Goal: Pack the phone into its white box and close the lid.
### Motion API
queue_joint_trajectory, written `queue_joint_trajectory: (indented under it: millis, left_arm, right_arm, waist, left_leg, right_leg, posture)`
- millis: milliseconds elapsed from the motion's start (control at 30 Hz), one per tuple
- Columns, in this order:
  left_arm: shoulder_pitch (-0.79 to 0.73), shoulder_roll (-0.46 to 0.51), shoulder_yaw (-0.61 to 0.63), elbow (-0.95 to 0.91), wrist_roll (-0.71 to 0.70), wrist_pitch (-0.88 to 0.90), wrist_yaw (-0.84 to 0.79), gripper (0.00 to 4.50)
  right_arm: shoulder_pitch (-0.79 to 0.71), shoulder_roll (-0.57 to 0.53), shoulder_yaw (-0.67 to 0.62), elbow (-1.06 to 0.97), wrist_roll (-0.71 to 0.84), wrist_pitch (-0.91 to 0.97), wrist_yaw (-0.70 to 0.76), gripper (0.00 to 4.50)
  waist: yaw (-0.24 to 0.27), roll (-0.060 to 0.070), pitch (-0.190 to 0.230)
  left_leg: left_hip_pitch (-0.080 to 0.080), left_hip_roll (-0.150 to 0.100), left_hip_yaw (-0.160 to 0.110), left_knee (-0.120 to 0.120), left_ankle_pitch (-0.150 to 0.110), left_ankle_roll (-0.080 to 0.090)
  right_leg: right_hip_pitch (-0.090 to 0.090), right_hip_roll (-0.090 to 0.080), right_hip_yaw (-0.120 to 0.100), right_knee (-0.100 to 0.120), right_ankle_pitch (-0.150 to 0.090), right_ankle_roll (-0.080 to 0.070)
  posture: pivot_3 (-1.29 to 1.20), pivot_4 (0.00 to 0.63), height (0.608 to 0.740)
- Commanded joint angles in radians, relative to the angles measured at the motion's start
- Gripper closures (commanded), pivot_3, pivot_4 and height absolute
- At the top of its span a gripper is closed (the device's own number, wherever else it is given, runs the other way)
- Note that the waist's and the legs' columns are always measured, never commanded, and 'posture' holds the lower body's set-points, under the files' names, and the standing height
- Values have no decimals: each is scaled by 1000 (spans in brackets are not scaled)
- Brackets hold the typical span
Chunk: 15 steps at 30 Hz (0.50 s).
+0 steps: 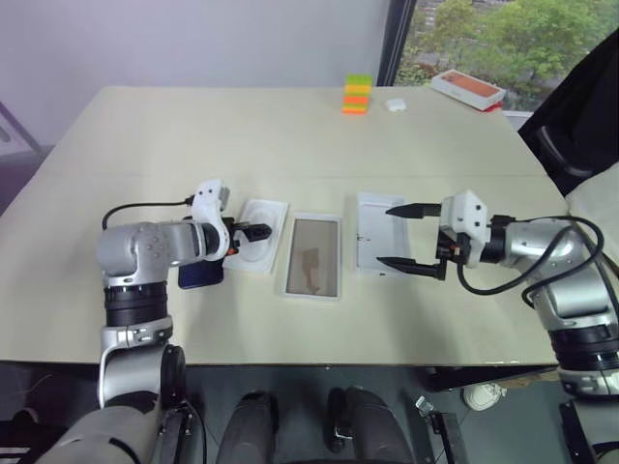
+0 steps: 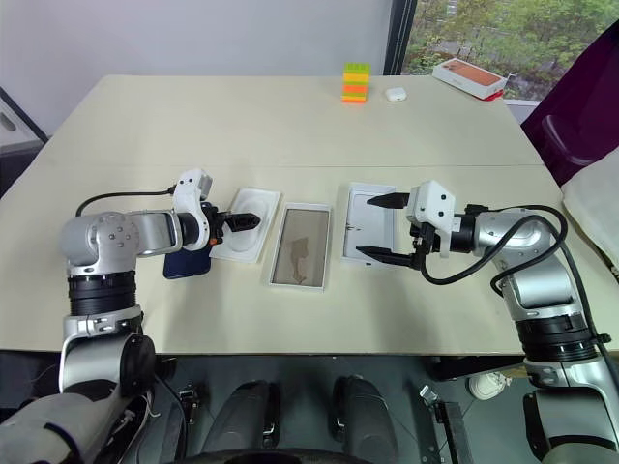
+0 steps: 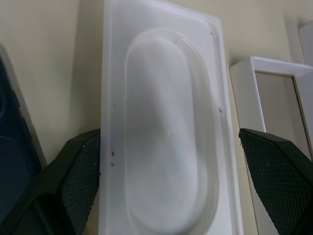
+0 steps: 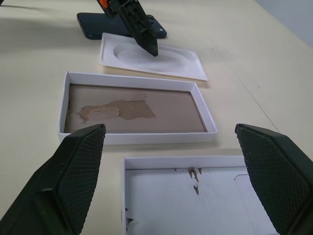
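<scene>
The phone lies flat on the desk, farthest left in a row of four items, partly hidden under the left arm. The left tool hangs spread wide and empty above the white insert just right of the phone, its fingers straddling the insert's oval hollow without gripping it. Next in the row comes the white box, open side up, its tan floor scuffed with a torn patch. Right of that rests the lid, also open side up, showing a plain white inside. The right tool hovers over the lid, fingers released and far apart, holding nothing. The phone sits well apart from this tool, across the whole row.
</scene>
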Motion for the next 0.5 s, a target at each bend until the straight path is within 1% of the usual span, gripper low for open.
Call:
queue_joint_trajectory:
  millis: [33, 267, 400, 500]
  left_arm:
    - [-9, 30, -32, 27, 17, 2, -33, 0]
    - [-50, 106, -54, 80, 26, -6, -99, 0]
    - [-73, 111, -31, 107, 22, 1, -111, 0]
    - [-79, 109, -32, 153, 39, -36, -109, 0]
  right_arm:
    - [-5, 8, -10, -34, 9, -2, -11, 55]
    - [1, 18, -9, -29, 7, -5, -17, 55]
    - [13, 20, -10, -40, 8, -5, -21, 55]
    - [17, 22, -10, -44, 7, -4, -24, 55]
  waist:
    - [-1, 0, 0]
    - [-4, 0, 0]
    - [-3, 0, 0]
    - [-3, 0, 0]
  left_leg:
    - [0, 0, 0, 0, 0, 0]
    - [0, 0, 0, 0, 0, 0]
    - [0, 1, 0, 0, 0, 0]
    - [0, 1, 0, 0, 0, 0]
  right_leg:
    - [0, 0, 0, 0, 0, 0]
    - [0, 1, 0, 0, 0, 0]
    - [0, 1, 0, 0, 0, 0]
    - [0, 0, 0, 0, 0, 0]
  posture:
    - [0, 150, 740]
    - [0, 150, 740]
    - [0, 150, 740]
    - [0, 150, 740]
